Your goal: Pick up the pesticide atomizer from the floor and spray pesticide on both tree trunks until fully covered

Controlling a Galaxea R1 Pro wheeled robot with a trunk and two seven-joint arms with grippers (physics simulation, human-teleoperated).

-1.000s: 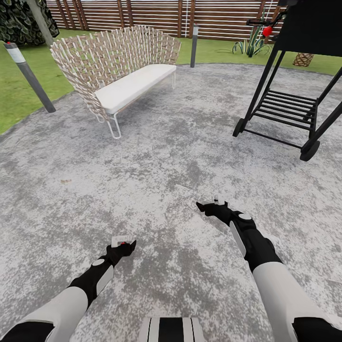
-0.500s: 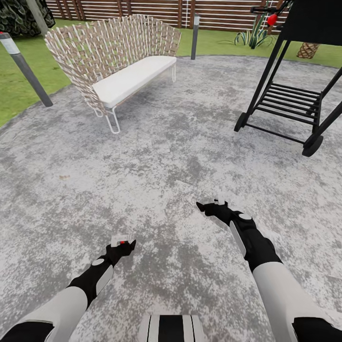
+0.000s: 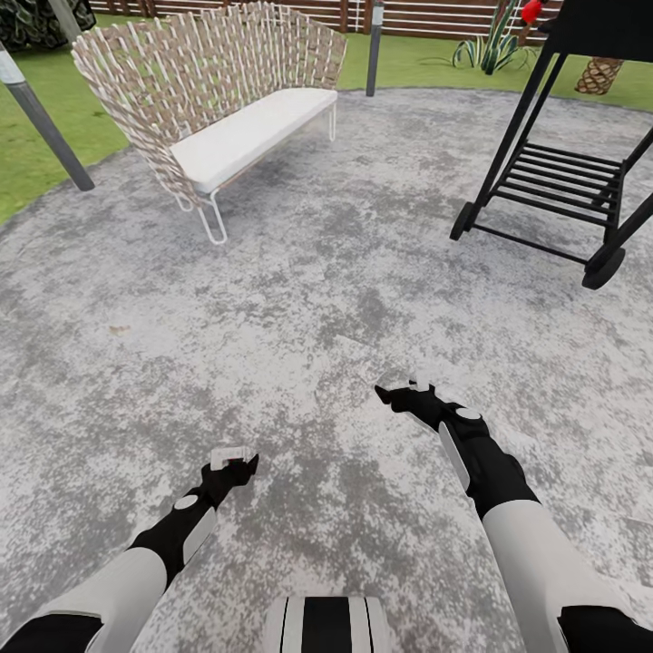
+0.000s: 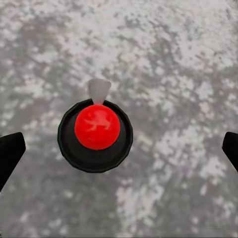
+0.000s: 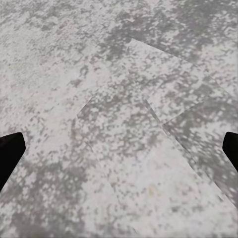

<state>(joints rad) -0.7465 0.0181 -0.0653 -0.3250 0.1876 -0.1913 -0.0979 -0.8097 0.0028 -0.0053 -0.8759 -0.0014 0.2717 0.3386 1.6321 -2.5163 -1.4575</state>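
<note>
I cannot tell whether the pesticide atomizer is in view. At the far left edge of the head view, a leaning grey tree trunk (image 3: 65, 13) rises in front of dark foliage (image 3: 27, 23) on the lawn. Both arms reach forward low over the mottled grey paving. My left gripper (image 3: 229, 462) (image 4: 119, 151) is open, its black fingertips (image 4: 10, 153) wide apart. Between them in the left wrist view sits a round black thing with a red dome (image 4: 96, 126) and a light grey tab; I cannot tell what it is. My right gripper (image 3: 404, 392) (image 5: 119, 148) is open over bare paving.
A woven bench with a white cushion (image 3: 227, 118) stands ahead on the left. A black wheeled grill cart (image 3: 562, 172) stands ahead on the right. Grey posts (image 3: 41, 127) (image 3: 373, 50) mark the paving's edge, with lawn, a spiky plant (image 3: 494, 45) and the slat fence beyond.
The whole head picture has shifted upward, so the camera has moved. Both arms keep their pose. The small red spot at the left gripper's tip has gone from sight.
</note>
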